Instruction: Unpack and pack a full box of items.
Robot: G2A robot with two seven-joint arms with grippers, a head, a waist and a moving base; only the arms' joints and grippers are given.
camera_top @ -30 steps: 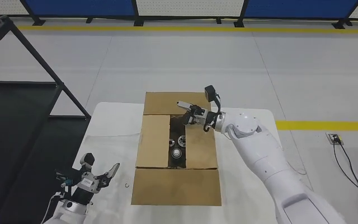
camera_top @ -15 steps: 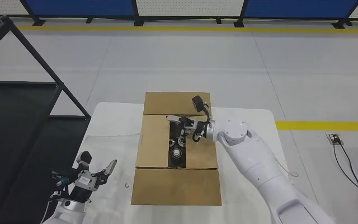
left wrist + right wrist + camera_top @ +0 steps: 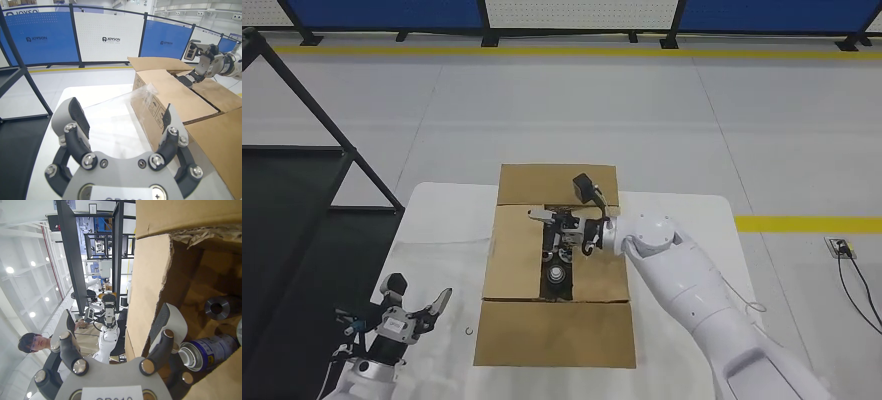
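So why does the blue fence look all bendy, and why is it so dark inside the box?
Left wrist view: the wide lens bends the fence into a curve. Top view: flaps of the box shade the gap, so the cans inside sit in shadow. Right wrist view: ceiling lamps glare white while the box's inside looks dim.

You had one box (image 3: 552, 335), one spray can (image 3: 208, 351), two round metal parts (image 3: 216, 308) (rest hidden by flaps), one plastic sheet (image 3: 113, 115).
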